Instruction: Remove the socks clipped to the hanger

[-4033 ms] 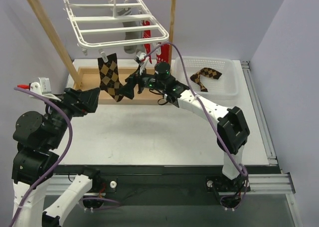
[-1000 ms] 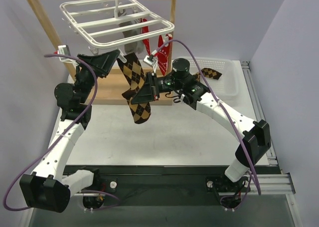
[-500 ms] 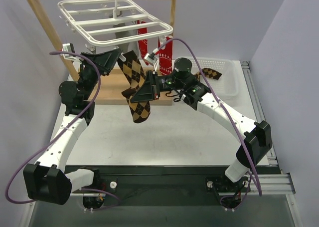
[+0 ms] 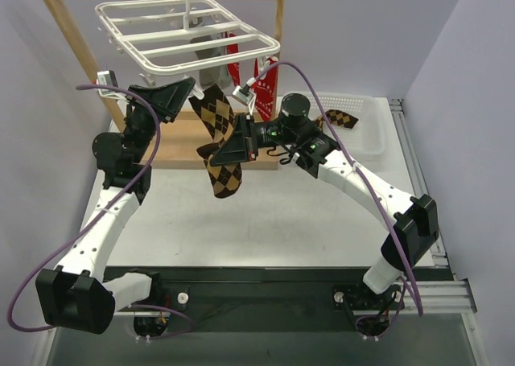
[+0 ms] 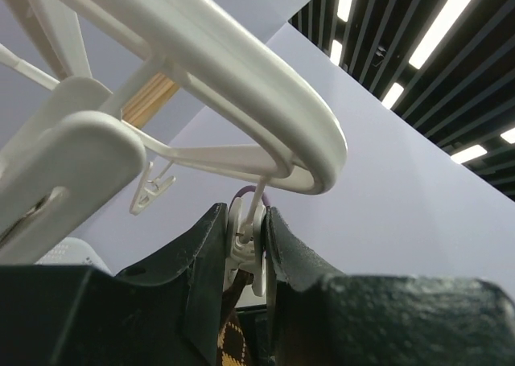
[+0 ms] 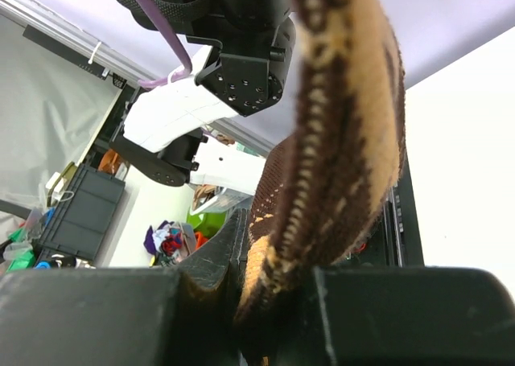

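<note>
The white hanger [image 4: 189,36] hangs from the wooden rack. One brown-and-black argyle sock [image 4: 219,141] dangles from a clip at the hanger's front rim. My left gripper [image 4: 190,94] is raised to that rim; in the left wrist view its fingers press both sides of the white clip [image 5: 245,245] under the hanger rim [image 5: 241,68], with the sock's top [image 5: 233,338] just below. My right gripper [image 4: 235,145] is shut on the sock's middle, and the sock [image 6: 346,125] fills the right wrist view. Red socks [image 4: 265,80] and a grey sock [image 4: 205,56] hang behind.
The wooden rack frame [image 4: 76,40] stands at the back left, its base tray behind the arms. A white basket [image 4: 366,137] at the back right holds another argyle sock [image 4: 342,118]. The right arm's purple cable loops over the red socks.
My left gripper has closed its fingers onto the clip holding the argyle sock. The right gripper has closed on the sock and has moved up and sideways.
</note>
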Controlling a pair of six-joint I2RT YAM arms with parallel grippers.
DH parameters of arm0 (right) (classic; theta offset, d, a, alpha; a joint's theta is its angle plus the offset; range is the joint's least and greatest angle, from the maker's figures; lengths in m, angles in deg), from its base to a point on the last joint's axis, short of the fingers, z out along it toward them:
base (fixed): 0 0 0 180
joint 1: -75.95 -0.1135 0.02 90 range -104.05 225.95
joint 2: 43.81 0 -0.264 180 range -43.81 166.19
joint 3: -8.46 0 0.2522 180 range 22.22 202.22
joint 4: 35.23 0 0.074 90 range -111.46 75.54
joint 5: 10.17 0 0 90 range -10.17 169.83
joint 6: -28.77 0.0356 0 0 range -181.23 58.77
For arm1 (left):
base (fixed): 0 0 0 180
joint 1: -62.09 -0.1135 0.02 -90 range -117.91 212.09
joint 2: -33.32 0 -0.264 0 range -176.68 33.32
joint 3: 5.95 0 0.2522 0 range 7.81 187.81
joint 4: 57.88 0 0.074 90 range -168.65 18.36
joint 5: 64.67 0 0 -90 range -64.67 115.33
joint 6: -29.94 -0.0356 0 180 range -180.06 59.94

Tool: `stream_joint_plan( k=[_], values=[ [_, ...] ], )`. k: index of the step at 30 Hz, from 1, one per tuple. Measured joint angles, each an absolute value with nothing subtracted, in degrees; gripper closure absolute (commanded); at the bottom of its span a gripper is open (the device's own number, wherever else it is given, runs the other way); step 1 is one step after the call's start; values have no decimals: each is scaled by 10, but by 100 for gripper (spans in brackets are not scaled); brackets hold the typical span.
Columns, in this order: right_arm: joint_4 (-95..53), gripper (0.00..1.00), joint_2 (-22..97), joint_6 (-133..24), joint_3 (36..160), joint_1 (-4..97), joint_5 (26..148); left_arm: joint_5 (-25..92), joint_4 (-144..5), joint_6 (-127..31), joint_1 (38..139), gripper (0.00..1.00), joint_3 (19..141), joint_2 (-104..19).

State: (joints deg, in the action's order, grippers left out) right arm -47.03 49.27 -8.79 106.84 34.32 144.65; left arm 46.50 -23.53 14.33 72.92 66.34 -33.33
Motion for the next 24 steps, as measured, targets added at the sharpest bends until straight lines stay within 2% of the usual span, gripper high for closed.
stream_joint_plan(
  k=[7, 15, 24],
  values=[
    [-457, 100, 493, -103, 1065, 343, 1441, 458, -287, 123, 729, 100, 663, -316],
    [-286, 100, 446, -222, 1052, 354, 1383, 446, -361, 69, 730, 100, 666, -288],
    [-144, 100, 397, -326, 1025, 479, 1287, 439, -404, 47, 730, 98, 668, -278]
  ],
)
